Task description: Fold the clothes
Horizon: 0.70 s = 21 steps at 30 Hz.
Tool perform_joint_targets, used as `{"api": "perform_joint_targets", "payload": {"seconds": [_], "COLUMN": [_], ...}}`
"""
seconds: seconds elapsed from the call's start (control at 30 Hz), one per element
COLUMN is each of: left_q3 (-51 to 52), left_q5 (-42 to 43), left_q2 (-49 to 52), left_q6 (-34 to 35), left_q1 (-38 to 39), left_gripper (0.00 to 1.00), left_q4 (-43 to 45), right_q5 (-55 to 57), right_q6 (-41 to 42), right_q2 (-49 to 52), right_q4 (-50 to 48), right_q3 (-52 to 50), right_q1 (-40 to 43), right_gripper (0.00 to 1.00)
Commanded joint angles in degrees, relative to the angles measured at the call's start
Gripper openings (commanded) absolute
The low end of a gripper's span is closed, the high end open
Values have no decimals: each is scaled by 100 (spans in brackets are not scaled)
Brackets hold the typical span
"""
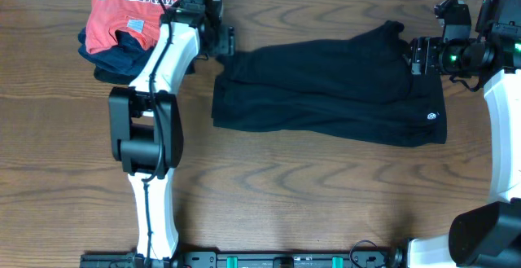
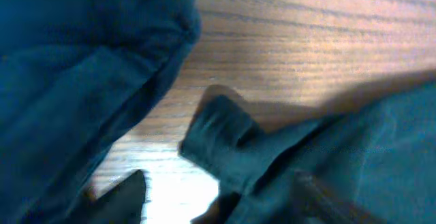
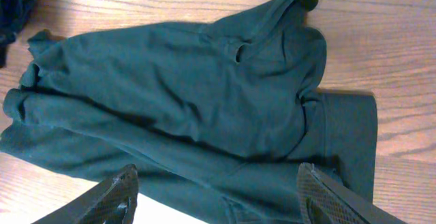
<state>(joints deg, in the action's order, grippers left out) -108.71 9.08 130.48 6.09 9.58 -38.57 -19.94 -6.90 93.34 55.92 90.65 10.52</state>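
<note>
black shirt flat mid-table; right gripper fingers wide, shirt between and ahead; left gripper at shirt corner, blurred; can't tell spread

The left arm has white links and bulky black joints, with a thin black cable running along it. The right arm, at 3 o'clock, is also white, with a black joint at 5 o'clock and a green light. Its fingers are dark and ribbed.
</note>
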Motion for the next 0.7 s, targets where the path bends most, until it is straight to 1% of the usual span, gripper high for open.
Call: {"api": "perform_joint_targets", "payload": {"seconds": [0.0,0.1,0.17,0.33,0.67], "left_q3": [-140,-122,-120,-103,-103], "left_q5": [55,-31,-262,-533,-546], "left_q2": [181,267,295,310,592], "left_q6": [291,472,636,809,929], "left_q1": [127,205,240,245,249], "left_gripper": [54,53,53,53,53], "left_q4": [59,181,223,225,466], "right_q5": [-39,17,24,24,48], "right_q6": [63,63,63,61,61], "right_q2": [-11,-11,-11,-11,-4], "right_q4": [4,4,4,7,-2], "right_q3": [42,42,42,42,42], "right_q1": [-52,-52,-52,-52,-52], "right_gripper": [73,73,73,73,73]}}
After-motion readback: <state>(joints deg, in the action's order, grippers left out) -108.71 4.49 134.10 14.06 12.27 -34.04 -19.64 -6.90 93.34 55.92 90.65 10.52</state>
